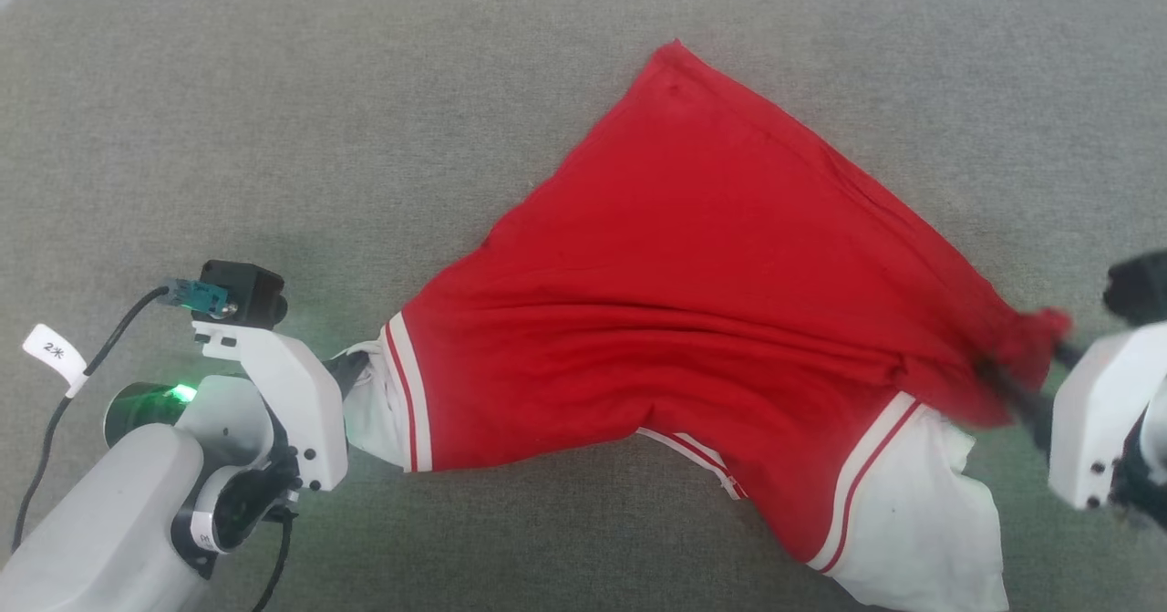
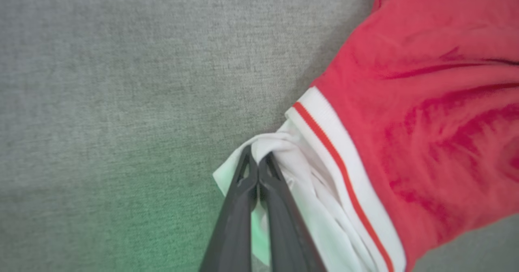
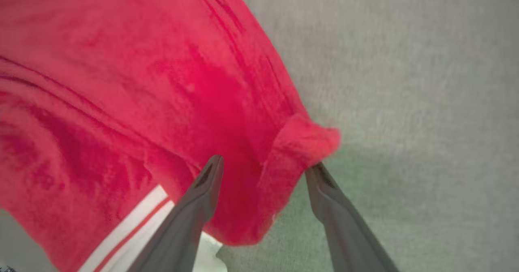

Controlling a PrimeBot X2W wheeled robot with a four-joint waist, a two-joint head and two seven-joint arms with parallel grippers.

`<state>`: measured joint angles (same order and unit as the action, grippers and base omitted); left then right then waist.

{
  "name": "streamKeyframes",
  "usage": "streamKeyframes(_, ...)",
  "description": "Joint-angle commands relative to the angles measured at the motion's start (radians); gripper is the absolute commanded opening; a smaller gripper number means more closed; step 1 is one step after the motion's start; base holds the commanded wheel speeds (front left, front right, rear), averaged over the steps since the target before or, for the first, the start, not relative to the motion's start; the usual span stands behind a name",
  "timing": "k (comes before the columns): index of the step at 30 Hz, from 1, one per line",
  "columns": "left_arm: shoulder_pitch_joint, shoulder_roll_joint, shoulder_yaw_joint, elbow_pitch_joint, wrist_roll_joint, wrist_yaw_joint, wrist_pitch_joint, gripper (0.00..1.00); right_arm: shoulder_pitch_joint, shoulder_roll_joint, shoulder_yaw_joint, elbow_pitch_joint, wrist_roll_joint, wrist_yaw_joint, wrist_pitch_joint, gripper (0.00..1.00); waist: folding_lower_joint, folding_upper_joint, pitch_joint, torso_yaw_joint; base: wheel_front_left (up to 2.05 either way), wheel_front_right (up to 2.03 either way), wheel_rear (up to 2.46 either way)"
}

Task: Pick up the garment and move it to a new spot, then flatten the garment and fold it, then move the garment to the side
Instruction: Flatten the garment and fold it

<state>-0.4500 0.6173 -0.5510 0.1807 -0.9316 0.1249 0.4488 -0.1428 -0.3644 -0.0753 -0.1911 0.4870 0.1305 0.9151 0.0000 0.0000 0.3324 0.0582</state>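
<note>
Garment (image 1: pixel 693 320): soft, light, limp, stretched 9 to 3 o'clock over grey surface (image 1: pixel 273 92). Left gripper (image 2: pixel 257 164) clenched on white sleeve (image 2: pixel 279 146) at 8 o'clock. Right gripper (image 3: pixel 265 165) spread wide, straddling red corner (image 3: pixel 304 142) at 3 o'clock. Probably best held by corners.

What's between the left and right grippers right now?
The garment, stretched across the whole gap in the head view. Left gripper is shut on its white sleeve; right gripper stands open around a red bunched corner.
</note>
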Motion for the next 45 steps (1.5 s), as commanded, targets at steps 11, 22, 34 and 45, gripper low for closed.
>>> streamKeyframes(11,0.002,-0.022,-0.022,-0.021,0.008,0.011,0.007,0.00,-0.251,-0.004,0.029,-0.051,-0.041,0.000,-0.021,1.00,0.0000,0.0000,0.011,0.052,0.00,0.00,0.00)
streamKeyframes(22,-0.043,-0.068,-0.050,0.001,0.018,-0.015,0.000,0.00,-0.517,-0.068,0.197,0.182,-0.033,0.000,-0.101,1.00,0.0000,0.0000,0.031,0.140,0.00,0.00,0.00)
streamKeyframes(34,-0.131,-0.172,-0.112,0.077,0.035,-0.087,-0.016,0.00,-0.817,-0.129,0.488,0.639,0.058,0.000,-0.153,1.00,0.0000,0.0000,0.085,0.290,0.00,0.00,0.00)
streamKeyframes(45,-0.183,-0.247,-0.139,0.207,0.031,-0.154,-0.057,0.00,-0.900,-0.172,0.757,0.952,0.161,0.000,-0.034,1.00,0.0000,0.0000,0.131,0.373,0.00,0.00,0.00)
